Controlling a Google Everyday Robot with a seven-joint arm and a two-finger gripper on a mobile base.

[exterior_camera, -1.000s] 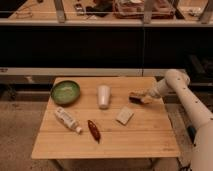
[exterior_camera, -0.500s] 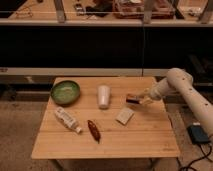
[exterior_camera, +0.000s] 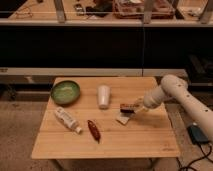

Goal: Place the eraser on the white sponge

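Gripper (exterior_camera: 136,106): 1 unit, on the single arm (exterior_camera: 172,92) reaching in from the right side of the table (exterior_camera: 60,142), fingers clamped on the eraser (exterior_camera: 127,108). Eraser: 1 small dark block with a lighter brownish top, long axis roughly left-right and near level, carried well clear of the tabletop at the gripper's left end. White sponge (exterior_camera: 123,119): 1 flat off-white squarish pad, soft in look, lying on the wood just below and slightly left of the eraser in view; the 2 look very near but whether they touch cannot be told. Judgement: the coming move is a short shift down and toward the camera, then release. Other items, all further left: 1 white cup (exterior_camera: 103,96), 1 green bowl (exterior_camera: 65,92), 1 white bottle (exterior_camera: 68,120) lying down, 1 reddish-brown oval object (exterior_camera: 93,129).
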